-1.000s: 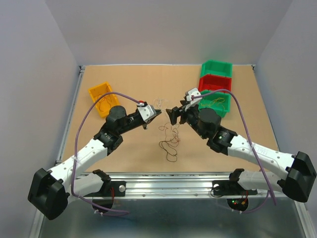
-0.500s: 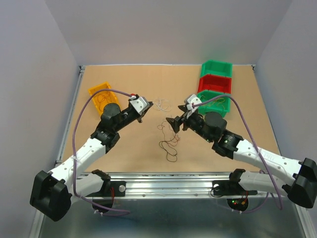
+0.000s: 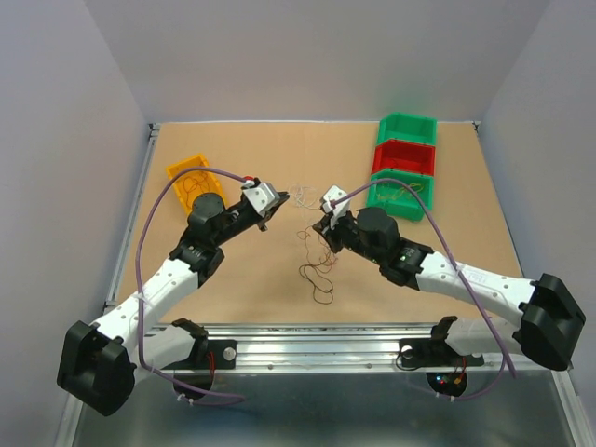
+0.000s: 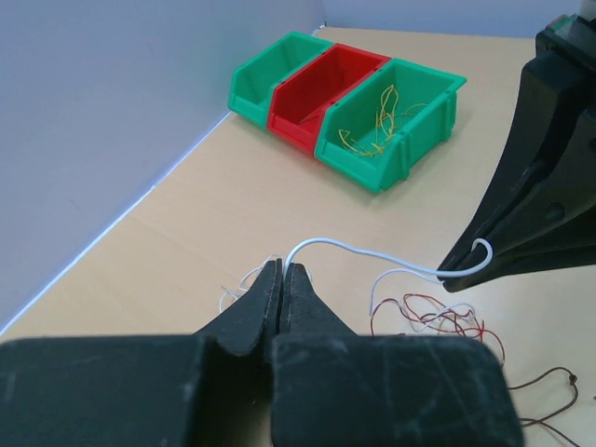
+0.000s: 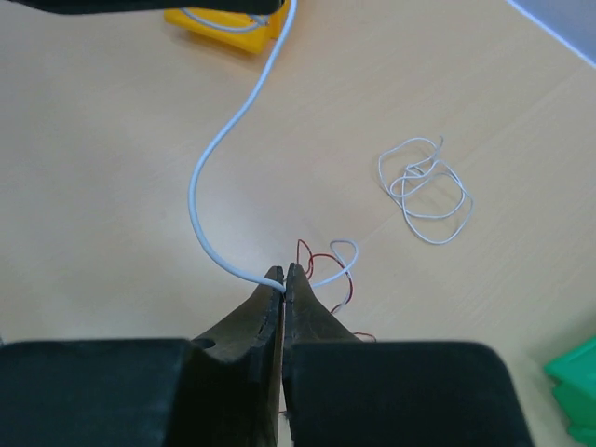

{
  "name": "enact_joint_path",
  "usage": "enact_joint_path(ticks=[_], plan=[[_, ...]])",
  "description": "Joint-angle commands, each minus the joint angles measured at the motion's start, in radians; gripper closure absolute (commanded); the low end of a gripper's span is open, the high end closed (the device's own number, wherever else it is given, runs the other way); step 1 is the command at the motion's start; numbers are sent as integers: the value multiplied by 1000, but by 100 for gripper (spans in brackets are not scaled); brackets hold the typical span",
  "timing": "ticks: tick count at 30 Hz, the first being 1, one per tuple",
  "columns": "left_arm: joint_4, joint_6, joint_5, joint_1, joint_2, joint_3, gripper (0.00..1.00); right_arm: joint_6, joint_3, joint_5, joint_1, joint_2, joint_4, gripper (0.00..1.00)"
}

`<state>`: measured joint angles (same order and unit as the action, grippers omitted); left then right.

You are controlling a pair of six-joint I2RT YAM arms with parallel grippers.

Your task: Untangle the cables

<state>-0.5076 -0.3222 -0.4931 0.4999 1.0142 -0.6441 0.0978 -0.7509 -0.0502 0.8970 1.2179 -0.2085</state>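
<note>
Near the red tangle (image 4: 447,318), left gripper (image 4: 282,277) and right gripper (image 5: 283,277) each clench 1 white cable (image 5: 194,182), probably light, limp and slippery, best pinched near its ends.

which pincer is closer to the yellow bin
Left. The left pincer sits just right of the yellow bin; the right pincer is farther right, beyond it. Both are shut on the white cable.

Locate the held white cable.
In the left wrist view, the white cable arcs mid-frame from the left gripper to the right gripper, near the red tangle.
</note>
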Motion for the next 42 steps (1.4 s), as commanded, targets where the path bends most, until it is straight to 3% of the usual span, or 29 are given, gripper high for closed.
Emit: enact_joint_path(ticks=[1,4,7,8,9,11,12,14,19,25,32,37,42], plan=[[-75,9,-25,-15,1,-20,100,-15,-96,41,0,-43,-55,100],[-85,9,-24,-30,38,-31,97,-53,-111,44,0,-83,-93,99],[-101,44,-7,-66,55,-37,79,-81,-169,17,0,-103,-97,99],[-117,61,-18,-84,54,-26,73,-95,-189,1,0,-104,-95,100],[-158,101,-59,-134,40,-16,59,-124,-233,-14,0,-101,-92,99],[-240,139,-151,-197,14,30,43,-153,-275,-53,0,-80,-91,99],[-261,158,-185,-211,8,43,30,-161,-297,-59,0,-67,-89,100],[-290,158,-273,-227,-9,67,20,-181,-359,-82,2,-19,-83,99],[-307,156,-366,-228,-25,83,20,-204,-461,-111,0,75,-77,99],[-385,176,-355,-228,-5,101,18,-225,-515,-65,0,134,-77,99],[-405,195,-337,-231,147,38,21,-247,-559,-26,0,175,-80,100],[-531,317,-340,-331,136,80,20,-242,-559,-46,2,161,-80,99],[-548,343,-392,-348,173,74,20,-239,-556,-60,2,161,-89,99]])
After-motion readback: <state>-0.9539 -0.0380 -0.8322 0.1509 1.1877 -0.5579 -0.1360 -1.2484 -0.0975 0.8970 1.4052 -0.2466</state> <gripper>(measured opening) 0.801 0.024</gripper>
